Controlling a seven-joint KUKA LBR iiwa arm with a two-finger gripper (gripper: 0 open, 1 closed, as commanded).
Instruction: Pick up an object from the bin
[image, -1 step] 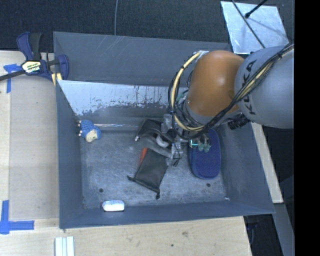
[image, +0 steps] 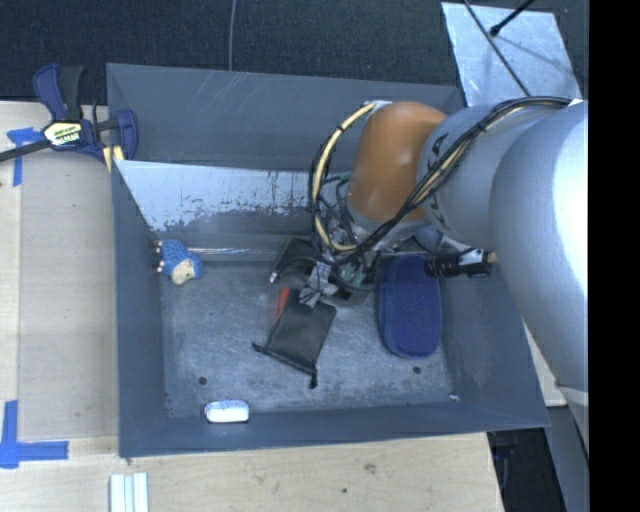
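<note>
Camera view, progress: nothing is lifted yet; we judge the pick to be at the reaching stage, with gripping and raising still left.
Camera view, gripper (image: 318, 288): low near the bin's (image: 300, 110) middle, its tip at the 12 o'clock edge of a flat black pouch (image: 298, 338); we cannot tell whether they touch.
Grip: we cannot tell whether it is apart or together, as cables and the wrist cover it.
Likely target: the flat black pouch, lying on the floor just toward 6 o'clock of centre.
Neighbours: blue oval pad (image: 408, 305) at 3 o'clock of the gripper, near it; small blue and yellow toy (image: 180, 265) at 9 o'clock; white piece (image: 227, 411) at 7 o'clock, well apart.
Arm pose: enters from 3 o'clock, wrist with orange cover (image: 395, 160) bent down toward centre.
</note>
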